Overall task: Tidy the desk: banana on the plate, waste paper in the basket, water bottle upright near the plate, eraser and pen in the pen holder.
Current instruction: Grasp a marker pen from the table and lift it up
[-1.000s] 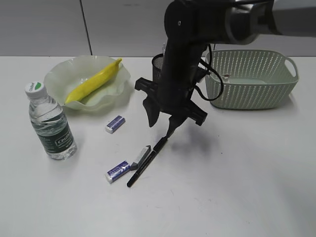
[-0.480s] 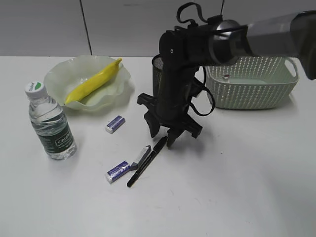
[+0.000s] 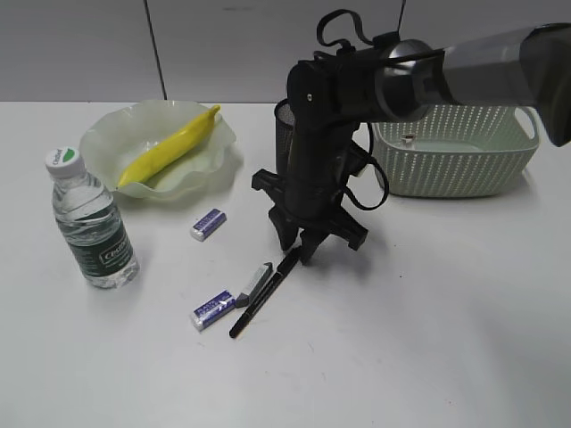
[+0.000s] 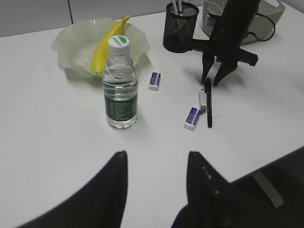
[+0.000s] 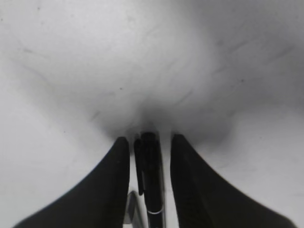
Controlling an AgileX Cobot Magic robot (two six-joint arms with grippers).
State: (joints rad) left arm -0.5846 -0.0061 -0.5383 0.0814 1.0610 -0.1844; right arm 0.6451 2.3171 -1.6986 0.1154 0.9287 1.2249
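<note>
A black pen (image 3: pixel 263 299) lies slanted on the white desk (image 3: pixel 428 339). My right gripper (image 3: pixel 297 250) is down at the pen's far end, its jaws open and one on each side of the pen (image 5: pixel 151 180), with small gaps showing. The banana (image 3: pixel 169 147) lies in the pale green plate (image 3: pixel 98 134). The water bottle (image 3: pixel 89 223) stands upright in front of the plate. Two white-and-blue erasers (image 3: pixel 207 224) (image 3: pixel 213 308) lie on the desk. The black mesh pen holder (image 3: pixel 285 120) stands partly hidden behind my right arm. My left gripper (image 4: pixel 156 156) is open and empty above the near desk.
The sage green basket (image 3: pixel 455 169) stands at the back right with a small grey-white bit (image 3: pixel 408 139) inside. A grey eraser-like block (image 3: pixel 254 283) lies against the pen's left side. The desk's front edge (image 4: pixel 266 164) shows in the left wrist view.
My right gripper has come down onto the pen's far end and its jaws have narrowed around it. The pen and the other things have not moved.
</note>
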